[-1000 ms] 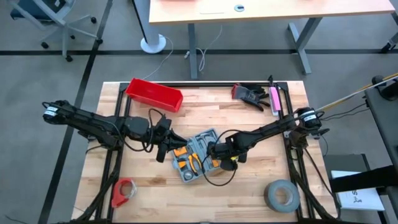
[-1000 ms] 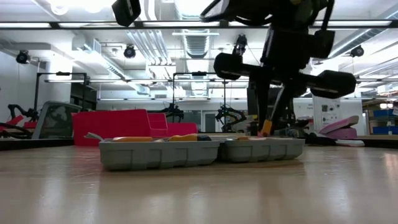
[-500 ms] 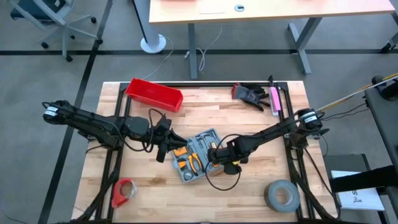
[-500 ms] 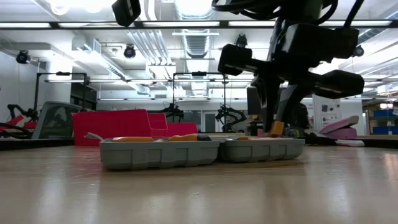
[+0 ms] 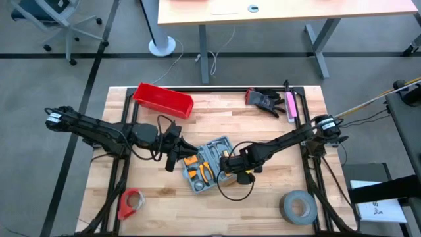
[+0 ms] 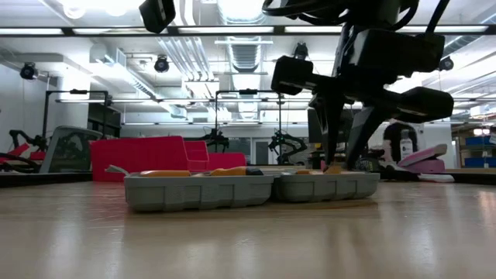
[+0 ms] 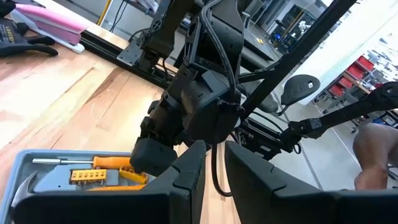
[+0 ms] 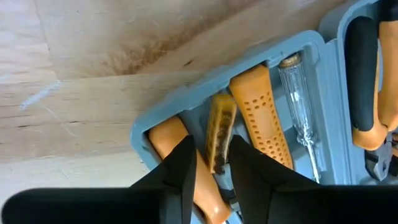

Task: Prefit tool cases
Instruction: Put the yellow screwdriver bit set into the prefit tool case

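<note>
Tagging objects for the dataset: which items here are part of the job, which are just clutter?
In the job: tool case, open, with orange-handled tools; right gripper over its slots; left gripper beside it.

Lying about: red bin, grey tape roll, red tape roll, black gloves.

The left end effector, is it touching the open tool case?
Apart. The high view shows the left end effector at the edge of the tool case, held well above it. Its own wrist view shows the fingers above the case, slightly parted.
</note>
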Tool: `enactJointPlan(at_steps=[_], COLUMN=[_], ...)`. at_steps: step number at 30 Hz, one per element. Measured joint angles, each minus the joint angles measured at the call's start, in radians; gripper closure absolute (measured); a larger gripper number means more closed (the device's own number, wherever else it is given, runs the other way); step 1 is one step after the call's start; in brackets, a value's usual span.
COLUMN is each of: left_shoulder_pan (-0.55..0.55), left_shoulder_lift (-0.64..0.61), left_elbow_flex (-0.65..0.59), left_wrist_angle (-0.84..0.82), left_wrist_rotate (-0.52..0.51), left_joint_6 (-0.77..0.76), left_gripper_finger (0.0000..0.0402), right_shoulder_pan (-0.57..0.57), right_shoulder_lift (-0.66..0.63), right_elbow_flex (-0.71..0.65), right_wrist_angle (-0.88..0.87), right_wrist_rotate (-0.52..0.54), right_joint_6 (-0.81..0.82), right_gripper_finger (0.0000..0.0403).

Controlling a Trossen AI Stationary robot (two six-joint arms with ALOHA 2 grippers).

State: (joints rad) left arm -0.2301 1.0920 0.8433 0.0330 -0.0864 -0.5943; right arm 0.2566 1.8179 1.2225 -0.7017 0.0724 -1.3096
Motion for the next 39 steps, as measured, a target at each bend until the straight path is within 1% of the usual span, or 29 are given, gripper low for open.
enactJointPlan(at_steps=[5, 9, 14, 19, 23, 26, 31, 35, 39], left_shoulder_pan=[0.0, 0.0, 0.0, 0.0, 0.0, 0.0, 0.0, 0.0, 0.0], left_shoulder_lift=[0.0, 0.0, 0.0, 0.0, 0.0, 0.0, 0.0, 0.0, 0.0], left_elbow_flex=[0.0, 0.0, 0.0, 0.0, 0.0, 0.0, 0.0, 0.0, 0.0], left_wrist_angle=[0.0, 0.0, 0.0, 0.0, 0.0, 0.0, 0.001, -0.002, -0.007], left_wrist_rotate=[0.0, 0.0, 0.0, 0.0, 0.0, 0.0, 0.001, 0.008, 0.025], left_joint_6=[0.0, 0.0, 0.0, 0.0, -0.009, -0.01, -0.011, -0.018, -0.019], left_gripper_finger=[0.0335, 0.0335, 0.0335, 0.0335, 0.0335, 0.0335, 0.0335, 0.0335, 0.0335], right_shoulder_pan=[-0.002, -0.006, -0.013, -0.013, -0.015, -0.015, -0.019, -0.021, -0.023], right_shoulder_lift=[0.0, 0.0, 0.0, 0.0, 0.0, 0.002, 0.047, 0.073, 0.075], right_elbow_flex=[-0.001, -0.001, -0.001, -0.001, -0.007, -0.027, -0.037, -0.039, -0.018], right_wrist_angle=[0.0, 0.005, 0.029, 0.036, 0.044, 0.096, 0.177, 0.235, 0.245], right_wrist_rotate=[0.0, 0.008, 0.059, 0.05, 0.017, 0.006, 0.006, 0.052, 0.088], right_joint_6=[0.001, 0.002, 0.048, 0.057, 0.057, 0.055, 0.052, 0.057, 0.063], right_gripper_finger=[0.0321, 0.0328, 0.034, 0.0345, 0.034, 0.0334, 0.033, 0.0338, 0.0349])
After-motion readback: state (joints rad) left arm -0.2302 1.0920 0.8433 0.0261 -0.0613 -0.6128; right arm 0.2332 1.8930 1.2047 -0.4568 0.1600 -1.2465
